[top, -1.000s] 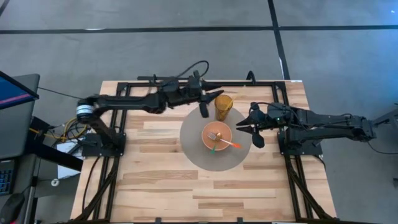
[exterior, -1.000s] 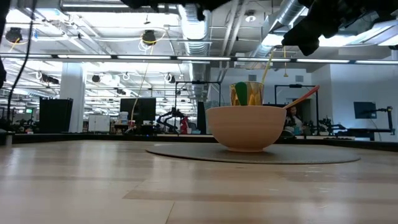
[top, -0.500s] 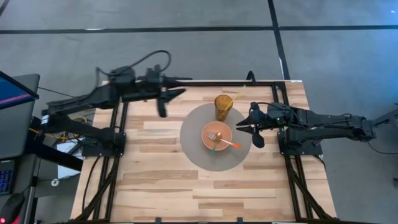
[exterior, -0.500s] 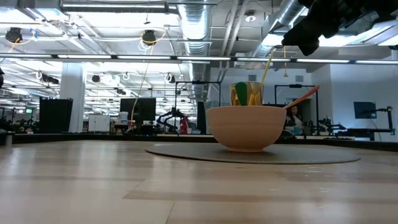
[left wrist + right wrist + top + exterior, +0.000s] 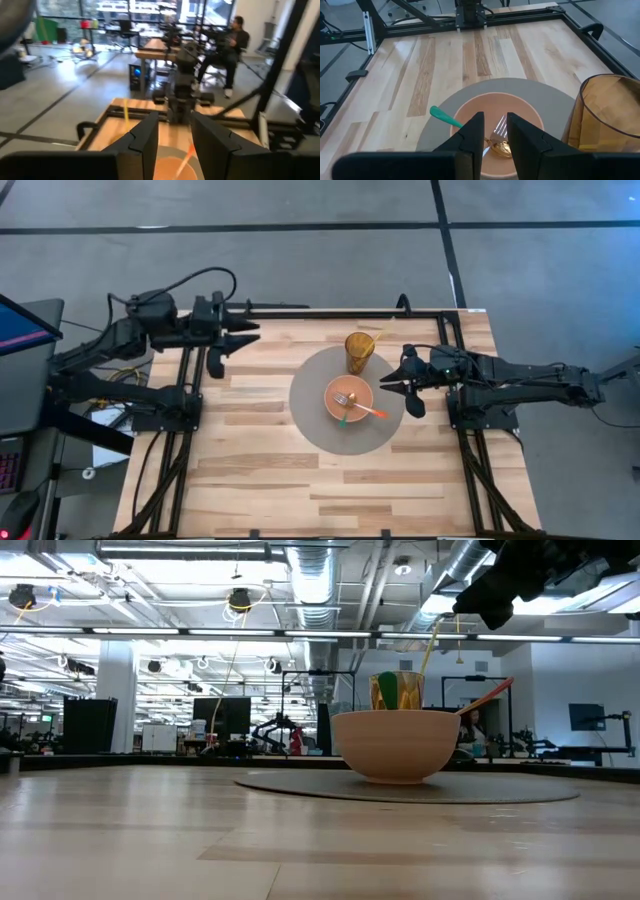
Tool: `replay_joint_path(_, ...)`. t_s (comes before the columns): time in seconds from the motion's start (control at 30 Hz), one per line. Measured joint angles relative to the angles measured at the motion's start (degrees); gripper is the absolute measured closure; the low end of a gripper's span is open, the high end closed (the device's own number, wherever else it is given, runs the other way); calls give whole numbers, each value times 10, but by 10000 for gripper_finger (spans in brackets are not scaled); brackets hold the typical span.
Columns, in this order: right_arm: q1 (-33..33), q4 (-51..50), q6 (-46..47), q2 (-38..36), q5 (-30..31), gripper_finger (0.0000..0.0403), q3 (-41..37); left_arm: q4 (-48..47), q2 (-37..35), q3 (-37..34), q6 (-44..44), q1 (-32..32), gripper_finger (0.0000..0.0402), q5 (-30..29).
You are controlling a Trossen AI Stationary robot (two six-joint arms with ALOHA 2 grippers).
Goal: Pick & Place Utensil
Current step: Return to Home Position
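Observation:
An orange bowl (image 5: 349, 401) stands on a round grey mat (image 5: 320, 430). A green-handled spoon (image 5: 442, 116) and an orange-handled fork (image 5: 375, 412) lie in it, handles leaning over the rim. An amber cup (image 5: 359, 352) behind the bowl holds a yellow-handled utensil (image 5: 381, 334) that leans on its rim. My left gripper (image 5: 238, 340) is open and empty, high over the table's far left corner. My right gripper (image 5: 400, 392) hangs open just right of the bowl, nothing between its fingers (image 5: 472, 135).
Black frame rails (image 5: 330, 311) run along the table's far edge and both sides. Bare wood (image 5: 270, 480) stretches over the near half of the table. A seated person (image 5: 235, 37) shows in the room beyond the table's right side.
My left gripper has drawn back from beside the amber cup toward the table's left edge and risen, still open and empty. The cup, bowl and utensils have stayed put.

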Motion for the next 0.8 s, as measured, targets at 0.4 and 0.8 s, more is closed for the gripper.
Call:
replay_joint_path(0.4,0,0,0,0,0,326,0,122,-100,-229,1,0,285,25)
replay_joint_path(0.8,0,0,0,0,0,326,0,315,-244,-472,-42,0,285,26)
